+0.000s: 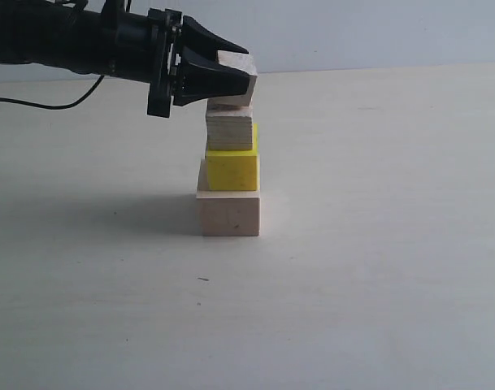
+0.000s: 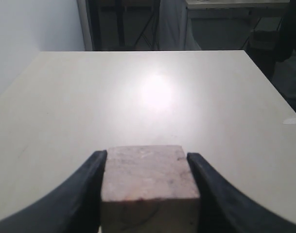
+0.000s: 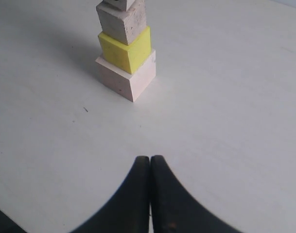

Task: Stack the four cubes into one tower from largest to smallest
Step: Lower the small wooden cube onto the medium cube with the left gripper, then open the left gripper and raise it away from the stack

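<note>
Exterior view recorded the left gripper clamped on the smallest cube atop the greyish cube, yellow cube and pale base, well inside every counter edge, evidently for release. The right gripper stood clear, fingers pressed together, empty.
</note>
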Available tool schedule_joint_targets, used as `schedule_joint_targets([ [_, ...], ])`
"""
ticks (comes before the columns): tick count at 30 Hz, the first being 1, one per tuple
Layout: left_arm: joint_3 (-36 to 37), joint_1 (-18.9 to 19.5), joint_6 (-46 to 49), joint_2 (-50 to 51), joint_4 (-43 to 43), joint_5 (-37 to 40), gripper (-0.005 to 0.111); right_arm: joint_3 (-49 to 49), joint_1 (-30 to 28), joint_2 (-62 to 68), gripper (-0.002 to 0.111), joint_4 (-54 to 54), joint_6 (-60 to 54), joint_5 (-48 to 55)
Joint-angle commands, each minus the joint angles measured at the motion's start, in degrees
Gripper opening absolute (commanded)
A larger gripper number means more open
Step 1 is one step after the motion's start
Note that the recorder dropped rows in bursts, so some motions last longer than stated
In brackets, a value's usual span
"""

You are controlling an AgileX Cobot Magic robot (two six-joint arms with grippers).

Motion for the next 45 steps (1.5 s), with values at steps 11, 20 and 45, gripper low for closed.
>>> schedule_joint_targets([
  [11,-0.21,-0.09,0.05,-0.11,-0.63,0.35,0.003,0.2,-0.04,-0.27,0.0,-0.11,0.0,-0.31],
  [20,-0.21,-0.09,-0.07,-0.11,-0.49,0.35,0.048,0.2,-0.04,-0.27,0.0,-0.11,0.0,-0.31],
  [45,-0.43,0.02,-0.41,-0.25,0.18,0.35,0.063,0.2,-0.04,-0.27,0.0,0.77,0.0,-0.31],
])
